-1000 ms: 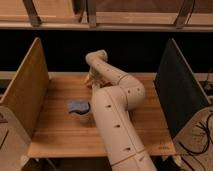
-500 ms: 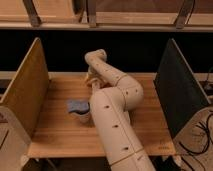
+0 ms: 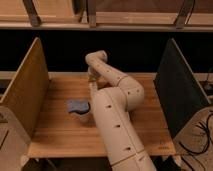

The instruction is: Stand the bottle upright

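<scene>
- Claw (image 3: 93, 82) is low over the counter (image 3: 59, 131), near the middle of its far edge; whether it is released or clenched I cannot tell.
- Bottle is hidden; its place is unclear.
- Cup (image 3: 78, 107) stands left of centre, beside the arm (image 3: 121, 86).

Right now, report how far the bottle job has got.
Done: nothing visible; no upright bottle shows on the table. In hand: the gripper hangs low at the table's far side, beyond the white cup, partly hidden by the arm. Left: standing the bottle upright.
</scene>
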Action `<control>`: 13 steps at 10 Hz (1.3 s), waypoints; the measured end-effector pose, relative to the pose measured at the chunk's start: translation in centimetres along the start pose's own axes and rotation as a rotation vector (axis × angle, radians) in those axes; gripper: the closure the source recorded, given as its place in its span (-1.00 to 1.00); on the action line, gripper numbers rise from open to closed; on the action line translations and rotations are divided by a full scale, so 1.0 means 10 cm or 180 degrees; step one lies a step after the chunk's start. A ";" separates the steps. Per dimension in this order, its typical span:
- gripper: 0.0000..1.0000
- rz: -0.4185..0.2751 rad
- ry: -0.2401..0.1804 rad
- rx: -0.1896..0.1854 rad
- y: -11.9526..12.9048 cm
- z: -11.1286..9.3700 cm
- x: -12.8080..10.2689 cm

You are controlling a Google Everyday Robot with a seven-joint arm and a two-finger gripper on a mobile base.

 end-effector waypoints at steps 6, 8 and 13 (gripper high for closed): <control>1.00 -0.0174 -0.0796 -0.0190 0.11 -0.89 -0.60; 1.00 -0.0409 -0.1105 -0.0331 0.30 -1.32 -0.65; 1.00 -0.0837 -0.1482 -0.0435 0.46 -1.78 -0.30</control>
